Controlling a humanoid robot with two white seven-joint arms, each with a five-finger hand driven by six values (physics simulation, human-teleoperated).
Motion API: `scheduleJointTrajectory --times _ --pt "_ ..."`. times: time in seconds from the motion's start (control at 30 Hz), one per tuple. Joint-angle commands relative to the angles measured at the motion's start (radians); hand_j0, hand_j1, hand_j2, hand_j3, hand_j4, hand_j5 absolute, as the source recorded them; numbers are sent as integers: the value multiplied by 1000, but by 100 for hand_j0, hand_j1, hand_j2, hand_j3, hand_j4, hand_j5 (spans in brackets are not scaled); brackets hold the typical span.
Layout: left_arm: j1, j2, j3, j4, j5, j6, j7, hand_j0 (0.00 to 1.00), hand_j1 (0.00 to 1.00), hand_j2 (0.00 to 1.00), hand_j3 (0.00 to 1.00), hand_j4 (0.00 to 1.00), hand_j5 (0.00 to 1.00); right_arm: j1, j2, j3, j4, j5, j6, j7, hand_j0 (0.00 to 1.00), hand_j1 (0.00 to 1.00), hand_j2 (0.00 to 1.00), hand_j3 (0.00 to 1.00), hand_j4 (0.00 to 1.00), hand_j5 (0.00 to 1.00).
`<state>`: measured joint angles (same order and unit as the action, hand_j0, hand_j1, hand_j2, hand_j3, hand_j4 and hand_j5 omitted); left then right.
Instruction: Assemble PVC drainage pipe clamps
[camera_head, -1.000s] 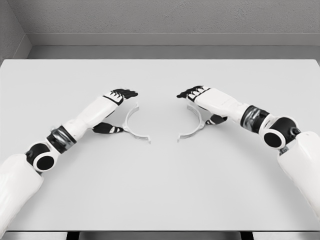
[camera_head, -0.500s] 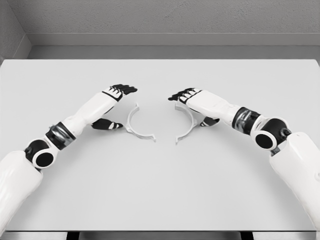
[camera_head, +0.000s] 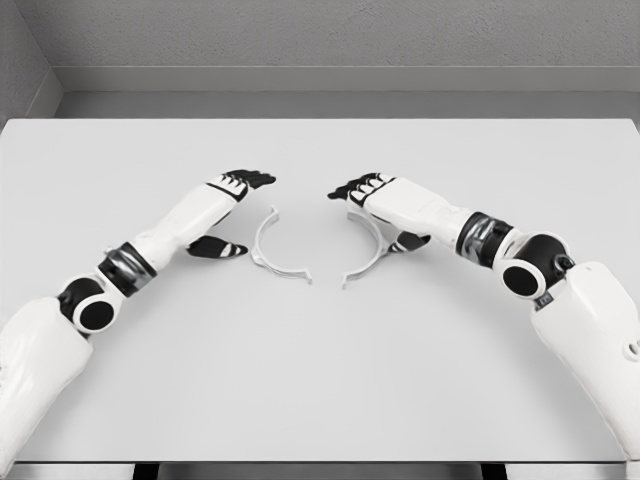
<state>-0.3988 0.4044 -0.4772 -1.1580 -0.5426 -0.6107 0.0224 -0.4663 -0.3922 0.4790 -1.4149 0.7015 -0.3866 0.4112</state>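
Since a second ago the right hand (camera_head: 372, 200) has slid toward the middle of the white table (camera_head: 320, 380), and the right clamp half (camera_head: 368, 252) has come along with it, so the gap between the two half-rings is narrower; the left clamp half (camera_head: 272, 250) has shifted only slightly toward the centre. The left hand (camera_head: 232, 205) has its dark fingers (camera_head: 250, 180) stretched out flat above the outer side of its half-ring and its thumb (camera_head: 218, 248) low near the table, just beside the ring's curve; whether it touches the ring cannot be told. The right hand mirrors this, its fingers extended over the top end of its half-ring and its thumb (camera_head: 408, 241) against the outer curve. Both white halves lie flat on the table, open sides facing each other, near but apart.
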Motion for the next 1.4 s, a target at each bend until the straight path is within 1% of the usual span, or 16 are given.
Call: scheduleJointTrajectory --times 0.0,0.17,0.43,0.7,0.77,0.8,0.83,0.87,0.9,0.93,1.0,1.07,1.1,1.27,1.3,1.37 --pt "0 -10 0 0 6 0 1 100 100 100 100 100 100 0 -2 0 17 -4 2 -2 100 100 100 100 100 100" --pt "5 -29 0 -2 0 0 1 100 100 100 100 100 100 -9 0 0 40 0 2 -3 100 100 100 100 100 100" --pt "9 -36 2 -8 -7 0 1 100 100 100 100 100 100 -14 36 29 25 6 17 0 100 100 100 100 100 100" --pt "-2 -32 11 3 -5 0 1 100 100 100 100 100 100 -14 36 27 13 6 17 -2 100 100 100 100 100 100" --pt "-2 -32 11 3 -5 0 1 100 100 100 100 100 100 -28 27 12 13 3 17 0 100 100 100 100 100 100" --pt "-3 -32 11 4 -7 0 1 100 100 100 100 100 100 -28 0 -32 -2 -3 15 0 100 100 100 100 100 100" --pt "-5 -33 12 14 -7 0 1 100 100 100 100 100 100 -14 -16 -107 -47 -4 12 1 100 100 100 100 100 100" --pt "-18 -35 9 21 -7 0 1 100 100 100 100 100 100 -3 -48 -146 -84 -8 11 0 100 100 100 100 100 100" --pt "-28 -35 11 30 -7 0 1 100 100 100 100 100 100 17 -86 -180 -113 -19 6 0 100 100 100 100 100 100" --pt "-40 -35 8 40 -5 0 1 100 100 100 100 100 100 49 -103 -243 -133 -39 -5 0 100 100 100 100 100 100" --pt "-58 -36 8 58 -7 0 1 100 100 100 100 100 100 115 -109 -385 -174 -60 -75 0 100 100 100 100 100 100" --pt "-64 -36 5 63 -5 0 1 100 100 100 100 100 100 184 -108 -537 -177 -132 -219 0 100 100 100 100 100 100" --pt "-64 -38 5 64 -7 0 1 100 100 100 100 100 100 219 -105 -592 -179 -137 -224 -2 100 100 100 100 100 100" --pt "-78 -56 -1 66 -7 0 1 100 100 100 100 100 100 224 -106 -603 -180 -135 -224 1 100 100 100 100 100 100" --pt "-86 -72 -3 96 -7 0 1 100 100 100 100 100 100 294 -135 -648 -179 -134 -224 1 100 100 100 100 100 100" --pt "-86 -72 -3 96 -7 0 1 100 100 100 100 100 100 295 -135 -648 -179 -134 -224 1 100 100 100 100 100 100"
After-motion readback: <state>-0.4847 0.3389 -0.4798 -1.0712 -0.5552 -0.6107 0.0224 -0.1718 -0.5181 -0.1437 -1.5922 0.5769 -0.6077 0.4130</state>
